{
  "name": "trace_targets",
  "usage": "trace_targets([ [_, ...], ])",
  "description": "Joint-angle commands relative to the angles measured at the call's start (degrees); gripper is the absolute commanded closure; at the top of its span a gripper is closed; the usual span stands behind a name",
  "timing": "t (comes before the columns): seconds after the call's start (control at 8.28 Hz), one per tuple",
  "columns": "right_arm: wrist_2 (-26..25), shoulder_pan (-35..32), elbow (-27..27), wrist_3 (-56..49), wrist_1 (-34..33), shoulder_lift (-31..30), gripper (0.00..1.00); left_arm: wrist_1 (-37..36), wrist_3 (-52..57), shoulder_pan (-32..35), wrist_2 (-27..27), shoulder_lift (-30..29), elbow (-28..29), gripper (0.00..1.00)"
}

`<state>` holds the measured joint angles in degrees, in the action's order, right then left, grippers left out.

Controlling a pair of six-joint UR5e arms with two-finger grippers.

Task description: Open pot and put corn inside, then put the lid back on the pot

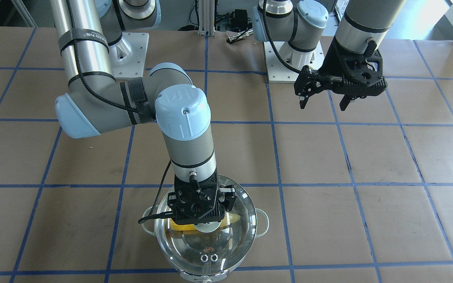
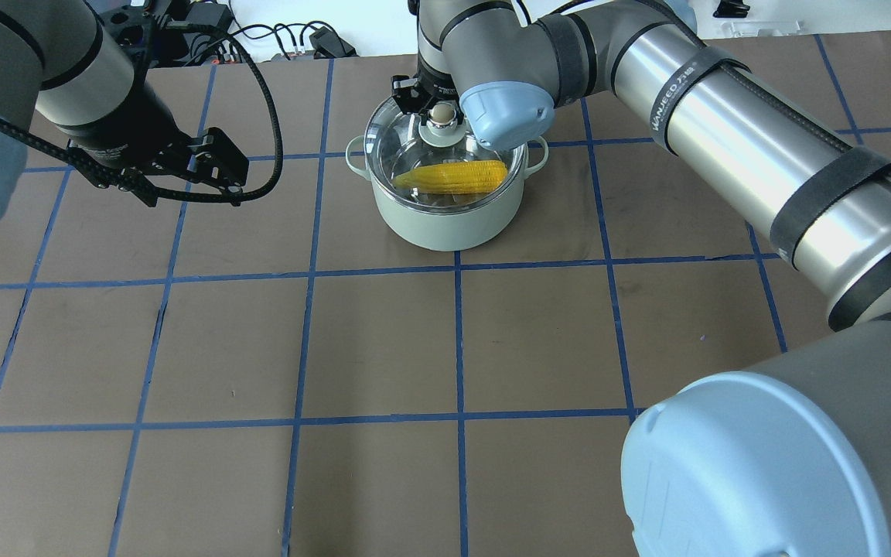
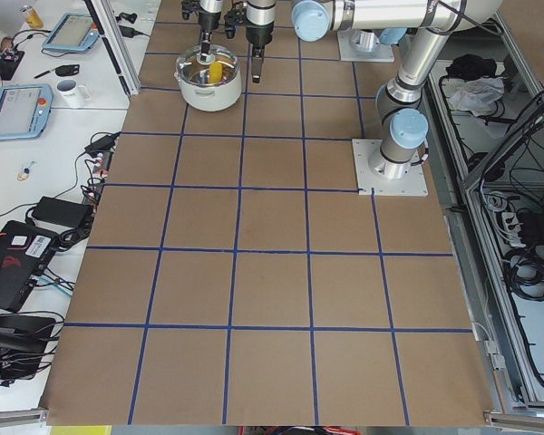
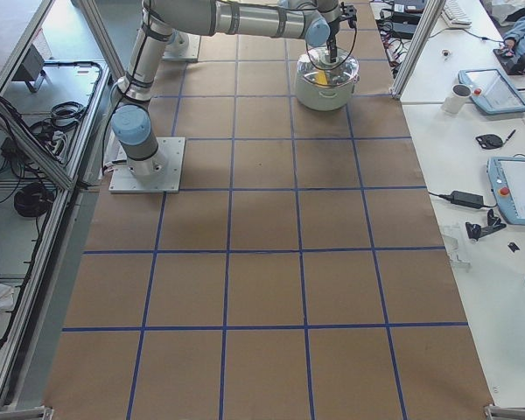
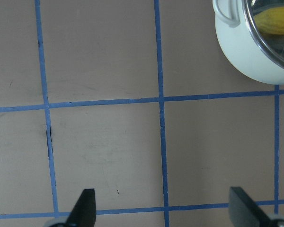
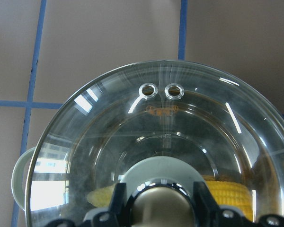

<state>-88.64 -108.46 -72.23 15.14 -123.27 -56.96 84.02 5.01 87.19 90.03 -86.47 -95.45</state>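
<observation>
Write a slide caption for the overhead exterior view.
Right gripper on the clear glass dome lid covering the mint-green metal pot, yellow toy corn cob inside; left gripper open, aside.

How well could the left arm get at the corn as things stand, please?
Probably not at all. The corn lies inside the pot under the lid, which sits on the rim with the right hand around its knob. The left hand hangs open over the table, off to the side.

Both arms (image 1: 81, 55) were silver-grey tubes with pale blue joint caps (image 1: 183, 104) and black braided cables (image 1: 76, 55) (one strap (image 1: 83, 38) bore white lettering).
</observation>
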Motion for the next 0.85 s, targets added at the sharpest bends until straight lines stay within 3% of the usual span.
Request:
trace_targets([
  [0.0, 0.05, 0.0, -0.1, -0.81, -0.31, 0.09, 0.6, 0.0, 0.09, 0.0, 0.05, -0.01, 0.0, 0.0],
  [0.72, -0.04, 0.0, -0.36, -0.99, -0.22, 0.0, 0.59, -0.09, 0.09, -0.09, -0.3, -0.01, -1.41, 0.0],
])
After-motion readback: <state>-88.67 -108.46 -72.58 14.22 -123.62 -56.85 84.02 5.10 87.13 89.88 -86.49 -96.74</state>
